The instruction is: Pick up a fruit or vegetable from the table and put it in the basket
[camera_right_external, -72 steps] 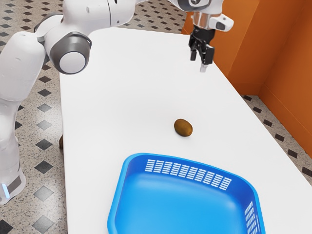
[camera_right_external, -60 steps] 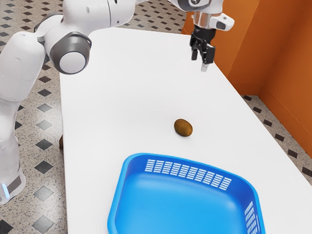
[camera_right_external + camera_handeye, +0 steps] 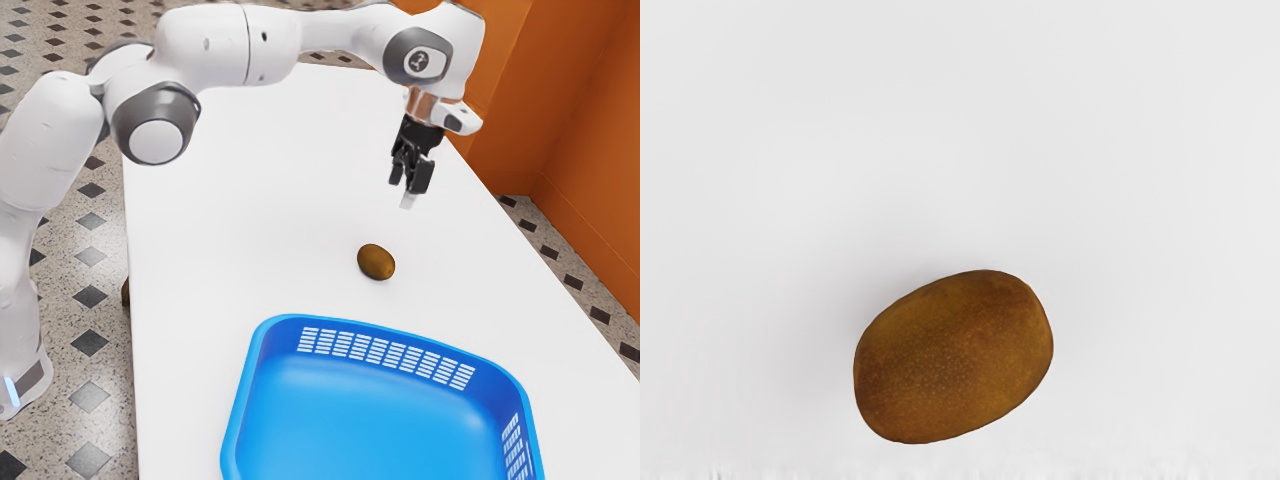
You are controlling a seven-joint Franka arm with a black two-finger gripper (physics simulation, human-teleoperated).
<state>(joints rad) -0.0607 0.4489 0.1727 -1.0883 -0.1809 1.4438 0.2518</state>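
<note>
My black gripper [image 3: 408,188] hangs in the air above the white table, up and to the exterior view's right of a brown, egg-shaped kiwi [image 3: 376,262]. Its two fingers stand apart, open, with nothing between them. The kiwi lies on the tabletop, and in the wrist view the same kiwi [image 3: 954,357] shows its speckled skin beneath my hand. A blue basket [image 3: 255,365] with slotted walls stands near the exterior view's lower edge, its visible floor bare.
The white table [image 3: 230,210] runs under everything. An orange cabinet [image 3: 575,120] rises beyond its edge on the exterior view's right. Something small and brown [image 3: 126,292] peeks out at the table's edge on the exterior view's left.
My gripper has come down and slightly toward the exterior view's left, closer to the kiwi, and the arm has lowered with it. Kiwi and basket have stayed put.
</note>
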